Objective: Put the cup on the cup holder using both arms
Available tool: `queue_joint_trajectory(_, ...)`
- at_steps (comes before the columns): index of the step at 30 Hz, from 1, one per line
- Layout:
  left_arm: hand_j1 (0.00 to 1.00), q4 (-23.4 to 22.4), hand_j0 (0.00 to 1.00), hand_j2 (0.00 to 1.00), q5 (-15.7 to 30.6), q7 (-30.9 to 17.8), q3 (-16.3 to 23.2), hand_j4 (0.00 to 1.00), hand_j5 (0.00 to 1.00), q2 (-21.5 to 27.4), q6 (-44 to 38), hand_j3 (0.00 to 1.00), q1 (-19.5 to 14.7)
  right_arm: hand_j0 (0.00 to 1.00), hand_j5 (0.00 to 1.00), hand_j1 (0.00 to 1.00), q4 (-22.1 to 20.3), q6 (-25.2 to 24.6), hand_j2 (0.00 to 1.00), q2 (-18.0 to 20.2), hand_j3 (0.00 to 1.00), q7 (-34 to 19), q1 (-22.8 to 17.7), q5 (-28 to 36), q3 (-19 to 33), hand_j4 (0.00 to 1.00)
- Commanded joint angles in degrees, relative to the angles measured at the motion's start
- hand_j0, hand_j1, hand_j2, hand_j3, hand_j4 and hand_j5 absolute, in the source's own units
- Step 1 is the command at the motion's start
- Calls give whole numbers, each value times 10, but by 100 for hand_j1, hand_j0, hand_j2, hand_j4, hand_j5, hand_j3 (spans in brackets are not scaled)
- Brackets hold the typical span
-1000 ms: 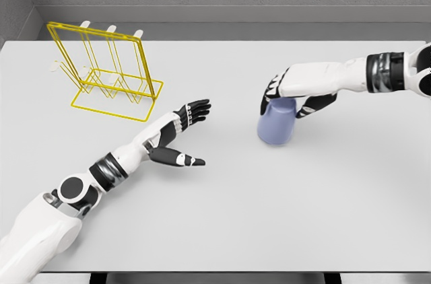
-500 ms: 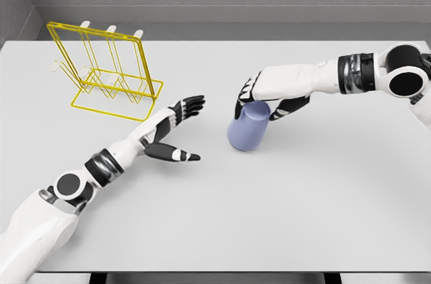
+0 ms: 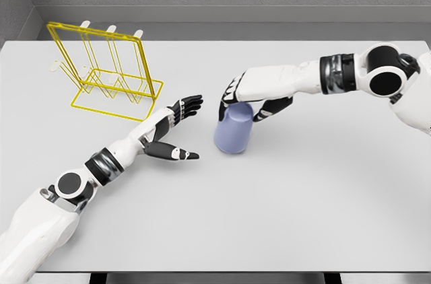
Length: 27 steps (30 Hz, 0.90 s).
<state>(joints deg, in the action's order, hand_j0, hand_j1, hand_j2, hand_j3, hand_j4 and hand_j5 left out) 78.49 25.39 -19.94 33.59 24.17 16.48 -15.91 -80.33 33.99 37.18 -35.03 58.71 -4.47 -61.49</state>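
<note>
A pale blue cup (image 3: 233, 129) hangs mouth-down, slightly tilted, over the middle of the white table (image 3: 283, 203). My right hand (image 3: 244, 97) is shut on the cup's top, its arm reaching in from the right. To the left, my left hand (image 3: 183, 129) is open, fingers spread and thumb pointing right, a short gap away from the cup. The yellow wire cup holder (image 3: 108, 72) stands at the far left of the table, with white pegs along its top.
A grey wall runs behind the table's far edge. The table's front edge lies at the bottom of the view.
My right hand has carried the cup leftward toward the table's middle, closing the gap to the left hand. The left hand has shifted slightly left and back.
</note>
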Motion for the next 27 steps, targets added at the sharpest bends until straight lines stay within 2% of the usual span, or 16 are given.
queue_joint_trajectory(1,100,-2,100,100,3,0,0,100,100,0,0,100,0,67,67,67,3,-2,67,-6,67,0,0,2,0,67)
queue_joint_trajectory(4,100,-2,100,100,2,0,0,100,100,0,0,100,0,71,71,71,9,-2,71,-11,71,0,0,1,0,71)
queue_joint_trajectory(6,100,-2,100,100,-3,-1,-1,100,100,0,0,100,0,77,77,77,13,-2,77,-11,77,0,-1,1,0,77)
queue_joint_trajectory(7,100,-2,100,100,-3,-1,-1,100,100,0,0,100,0,86,86,86,13,-2,86,-11,86,0,-1,1,0,86)
queue_joint_trajectory(8,100,-2,100,100,-3,-2,-1,100,100,0,0,100,0,100,100,100,13,-2,100,-11,100,0,-2,2,0,100)
queue_joint_trajectory(21,100,-2,100,100,-3,-4,-2,100,100,6,-1,100,0,100,100,100,13,6,100,10,100,0,1,2,8,100)
queue_joint_trajectory(23,100,-3,100,100,-13,-3,-9,100,100,0,0,100,1,100,100,100,13,6,100,33,100,0,1,2,20,100)
queue_joint_trajectory(24,100,-5,100,100,-33,-2,-10,100,100,-1,0,100,0,100,100,100,13,6,100,52,100,0,1,2,35,100)
queue_joint_trajectory(26,100,-5,100,100,-36,-2,-10,100,100,-2,0,100,-1,100,100,100,12,6,100,90,100,0,2,1,60,100)
queue_joint_trajectory(27,100,-5,100,100,-36,-1,-10,100,100,-11,0,100,-1,100,100,100,14,5,100,94,100,0,2,1,61,100)
